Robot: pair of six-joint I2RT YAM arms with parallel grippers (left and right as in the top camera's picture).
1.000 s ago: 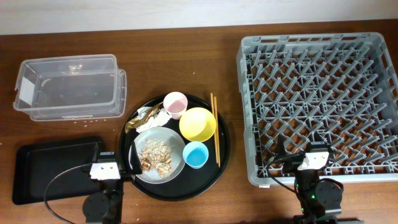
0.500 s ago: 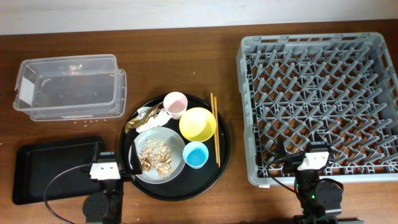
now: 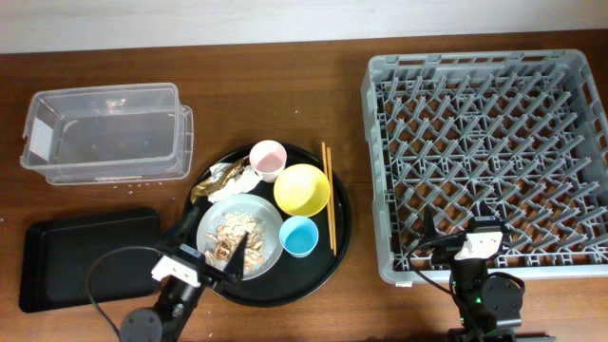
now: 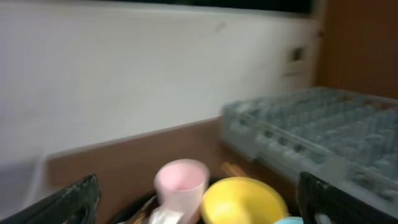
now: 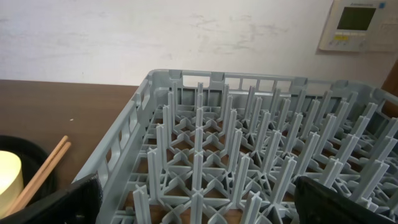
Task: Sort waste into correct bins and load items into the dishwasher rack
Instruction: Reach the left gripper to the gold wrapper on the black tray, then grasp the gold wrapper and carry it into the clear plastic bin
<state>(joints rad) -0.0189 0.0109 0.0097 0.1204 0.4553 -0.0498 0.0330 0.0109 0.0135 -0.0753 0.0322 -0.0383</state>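
Note:
The round pale grey plate (image 3: 270, 220) with beige food scraps (image 3: 235, 237) lies on the round black tray with the pink cup (image 3: 268, 159), yellow bowl (image 3: 302, 189), blue cup (image 3: 299, 237), white tissue (image 3: 245, 180) and gold wrapper (image 3: 211, 180). My left gripper (image 3: 214, 245) is open and empty over the plate's left part. Its blurred wrist view shows the pink cup (image 4: 181, 182), the yellow bowl (image 4: 242, 200) and the rack (image 4: 311, 124) between the fingers (image 4: 208, 202). My right gripper (image 3: 456, 233) is open and empty at the grey dishwasher rack's (image 3: 489, 142) front edge, with pegs (image 5: 249, 137) ahead of the fingers (image 5: 199, 199).
The clear plastic tub (image 3: 104, 133) stands at the back left. The flat black rectangular tray (image 3: 76, 256) lies at the front left. Wooden chopsticks (image 3: 328, 195) lie on the right side of the round black tray (image 3: 340, 228); they also show in the right wrist view (image 5: 43, 171).
My left gripper has swung right and up, from beside the flat black tray to over the plate. The right arm has not moved.

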